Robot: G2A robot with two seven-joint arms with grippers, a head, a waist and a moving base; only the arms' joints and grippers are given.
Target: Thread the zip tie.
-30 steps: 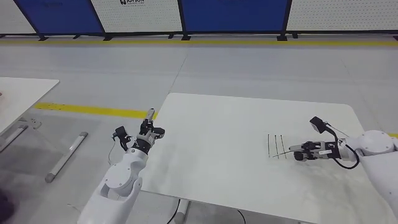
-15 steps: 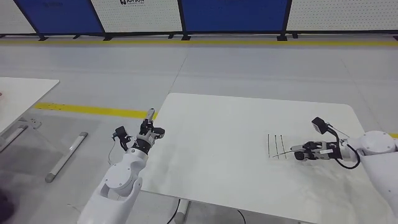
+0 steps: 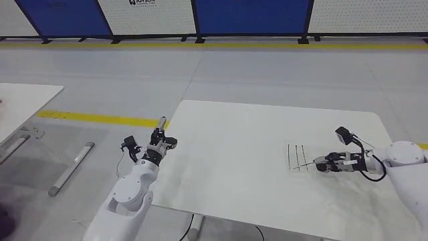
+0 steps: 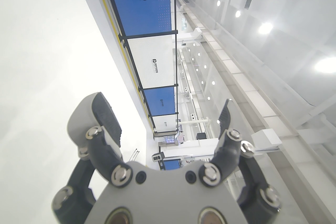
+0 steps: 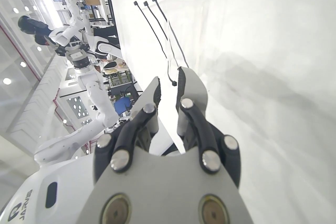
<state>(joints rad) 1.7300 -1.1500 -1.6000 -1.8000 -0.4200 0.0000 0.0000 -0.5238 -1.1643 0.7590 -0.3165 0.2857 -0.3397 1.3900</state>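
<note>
Several thin black zip ties lie side by side on the white table, right of its middle. In the right wrist view three of them point their heads away. Another zip tie runs toward my right gripper, and its head lies between the fingertips. The fingers stand a narrow gap apart, low over the table, not clamped on it. My right gripper sits just right of the ties. My left gripper is at the table's left edge, and it stands wide open and empty.
The table's right edge is close behind my right arm. Blue and white partition panels stand far behind the table. Another white table sits off to the left, and a pipe lies on the floor.
My right gripper has shifted very slightly to the right, away from the row of ties. The left arm has not moved.
</note>
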